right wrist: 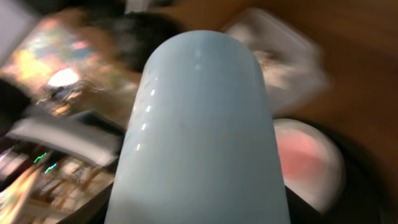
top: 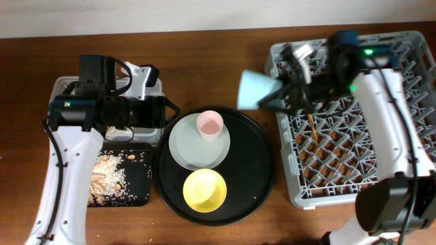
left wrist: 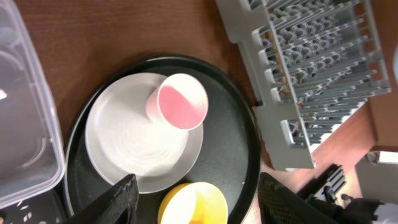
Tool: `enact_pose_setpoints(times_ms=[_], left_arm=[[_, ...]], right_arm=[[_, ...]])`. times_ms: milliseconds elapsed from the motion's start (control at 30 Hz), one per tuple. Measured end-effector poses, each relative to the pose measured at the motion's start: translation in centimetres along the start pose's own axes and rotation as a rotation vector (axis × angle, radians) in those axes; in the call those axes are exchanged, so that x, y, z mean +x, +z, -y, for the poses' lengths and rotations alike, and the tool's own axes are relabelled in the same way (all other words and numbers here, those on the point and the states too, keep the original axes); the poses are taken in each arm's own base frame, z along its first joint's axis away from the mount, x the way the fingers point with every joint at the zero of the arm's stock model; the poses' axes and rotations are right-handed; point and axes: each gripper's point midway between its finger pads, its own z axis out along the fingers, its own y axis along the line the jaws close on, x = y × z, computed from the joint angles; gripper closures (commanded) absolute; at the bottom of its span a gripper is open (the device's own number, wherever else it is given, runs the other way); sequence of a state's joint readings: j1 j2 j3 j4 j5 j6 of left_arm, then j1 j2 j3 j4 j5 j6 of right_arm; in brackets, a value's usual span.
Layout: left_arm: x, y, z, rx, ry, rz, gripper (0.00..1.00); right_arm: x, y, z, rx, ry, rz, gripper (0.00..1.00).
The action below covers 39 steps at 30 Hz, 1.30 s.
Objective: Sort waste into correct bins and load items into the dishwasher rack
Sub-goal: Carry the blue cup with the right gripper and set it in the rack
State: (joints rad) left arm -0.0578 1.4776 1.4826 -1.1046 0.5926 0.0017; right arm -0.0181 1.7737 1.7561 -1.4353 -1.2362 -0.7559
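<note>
Seen from above, the right gripper (top: 283, 92) is closed on a light-blue cup (top: 255, 90). The cup lies on its side in the air, over the gap between the round black tray (top: 262, 177) and the grey dish rack (top: 354, 163). Only this view shows where the cup hangs.

In the right wrist view the same cup fills the middle of the picture, and everything around it is smeared by blur. The gripper's own fingers cannot be made out there.

The left wrist view looks down between the left gripper's (left wrist: 198, 190) two dark fingers (left wrist: 121, 199). They stand wide apart with nothing between them. Below them a pink cup (left wrist: 180, 102) stands upright on a pale plate (left wrist: 124, 149). The top of a yellow bowl (left wrist: 193, 202) is cut off at the bottom edge.

From above, the plate, pink cup and bowl all sit on the round tray. Left of it, a small black tray (top: 139, 194) holds beige food scraps (top: 109, 178).

The left arm covers most of the clear tub (top: 61, 85), so its contents cannot be seen. A thin brown stick in the rack looks like chopsticks (top: 311, 126), but it is too small to be sure.

Everything rests on a dark brown wooden table (top: 204, 68), with a pale wall (top: 136, 13) along the far edge.
</note>
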Motion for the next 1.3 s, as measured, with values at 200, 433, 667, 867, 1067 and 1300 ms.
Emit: enact_pose_setpoints(times_ms=[200,433,667,867,1067,1300], left_arm=[[0.2,0.0,-0.5,-0.029,-0.014,-0.007,0.39],[0.3,0.0,-0.5,-0.033,-0.019,-0.013,0.39],[0.5,0.0,-0.5,-0.033,-0.023,-0.02,0.39],[0.7,0.0,-0.5,-0.033,-0.028,-0.026,0.39],[0.7,0.0,-0.5,-0.033,-0.028,-0.027,0.39],[0.7,0.0,-0.5,-0.033,-0.028,-0.027,0.39]], right_arm=[[3.8,-7.5,10.8,0.613,0.476,-0.077,0.52],[6.4,-11.0,14.6,1.053,0.623,-0.158,0.51],[6.5,-9.8,15.4,1.162,0.599,-0.215,0.51],[7.6,-8.8,17.7,1.165,0.627,-0.249,0.51],[8.7,-8.2,18.9,1.155,0.654,-0.284,0.51],[9.1,-7.4,20.1,1.148,0.654,-0.294,0.45]])
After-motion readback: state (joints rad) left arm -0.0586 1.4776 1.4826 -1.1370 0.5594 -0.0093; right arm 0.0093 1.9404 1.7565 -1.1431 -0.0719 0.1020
